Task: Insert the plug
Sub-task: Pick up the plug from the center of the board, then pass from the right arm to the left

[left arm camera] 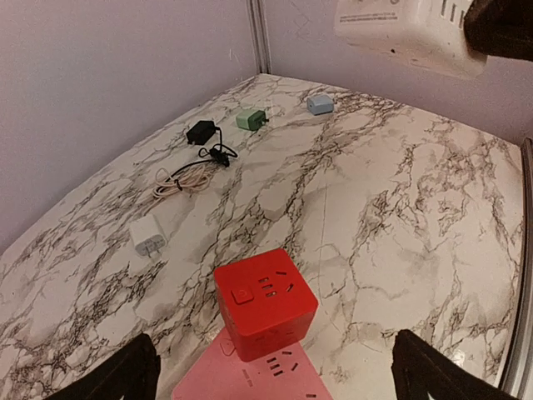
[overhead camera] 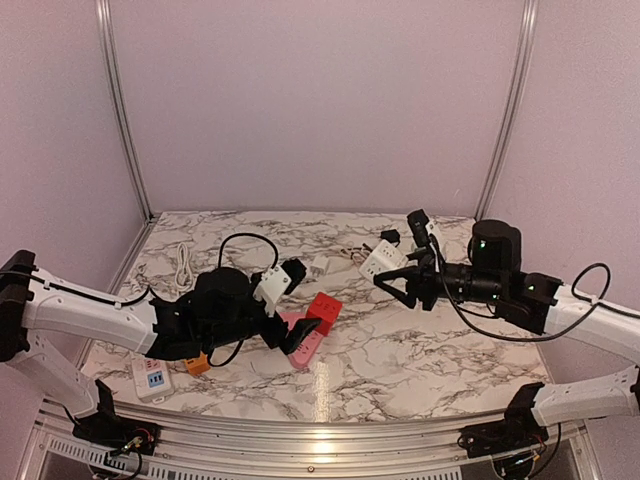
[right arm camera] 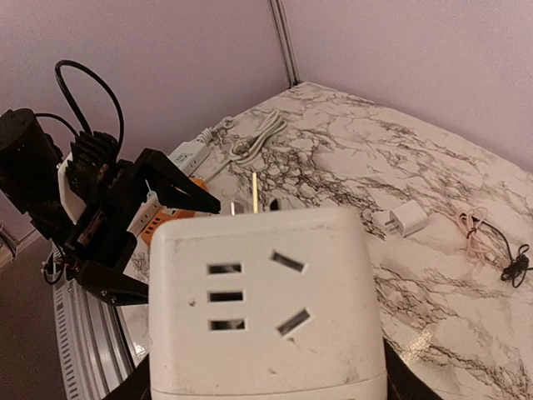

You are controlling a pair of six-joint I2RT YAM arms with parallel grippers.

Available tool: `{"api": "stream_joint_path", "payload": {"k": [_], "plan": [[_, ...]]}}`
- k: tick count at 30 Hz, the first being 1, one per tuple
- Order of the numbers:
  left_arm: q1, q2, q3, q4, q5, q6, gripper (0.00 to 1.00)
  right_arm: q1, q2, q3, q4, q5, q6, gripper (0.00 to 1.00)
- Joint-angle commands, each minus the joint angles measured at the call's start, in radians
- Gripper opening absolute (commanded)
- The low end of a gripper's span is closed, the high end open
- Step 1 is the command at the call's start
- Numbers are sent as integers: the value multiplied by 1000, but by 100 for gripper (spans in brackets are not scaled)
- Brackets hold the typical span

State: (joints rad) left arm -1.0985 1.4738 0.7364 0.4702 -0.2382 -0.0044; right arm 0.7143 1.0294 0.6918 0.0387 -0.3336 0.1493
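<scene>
Marble-patterned laminate covers the table (overhead camera: 430, 350), white with grey veins and a slight sheen. My right gripper (overhead camera: 392, 272) is clamped on the white cube adapter (right arm camera: 266, 308) and holds it in the air, well clear of the surface. Its jaws stand partly apart against the cube's two sides. The adapter is a smooth, round-cornered plastic block. In the right wrist view one face shows three short slots in a column and two slanted ones, and thin metal prongs (right arm camera: 254, 193) stick out past its far edge. My left gripper (left arm camera: 275, 379) is spread wide with nothing between its black fingers (left arm camera: 117, 379), well above the pink power strip (left arm camera: 266, 375). A glossy red cube socket (left arm camera: 265, 312) sits on the far end of that flat strip, with slots and a square button on its top face. Farther back on the marble lie a small white charger (left arm camera: 148, 236), a pale coiled cable (left arm camera: 179, 179), a black adapter (left arm camera: 201, 132) whose cord touches that cable, a green plug (left arm camera: 250, 119) and a blue-grey plug (left arm camera: 320, 104), the others apart from each other.
</scene>
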Motion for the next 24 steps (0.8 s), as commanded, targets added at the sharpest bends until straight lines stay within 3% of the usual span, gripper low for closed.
{"api": "stream_joint_path", "payload": {"k": [1, 12, 24], "plan": [[-14, -22, 29, 52, 104, 305, 99, 5, -54, 89, -139, -136, 44, 30], [-55, -37, 45, 51, 207, 663, 99, 6, -62, 128, -321, -268, 52, 31], [-107, -21, 50, 100, 221, 926, 99, 17, 2, 95, -253, -439, 74, 31]]}}
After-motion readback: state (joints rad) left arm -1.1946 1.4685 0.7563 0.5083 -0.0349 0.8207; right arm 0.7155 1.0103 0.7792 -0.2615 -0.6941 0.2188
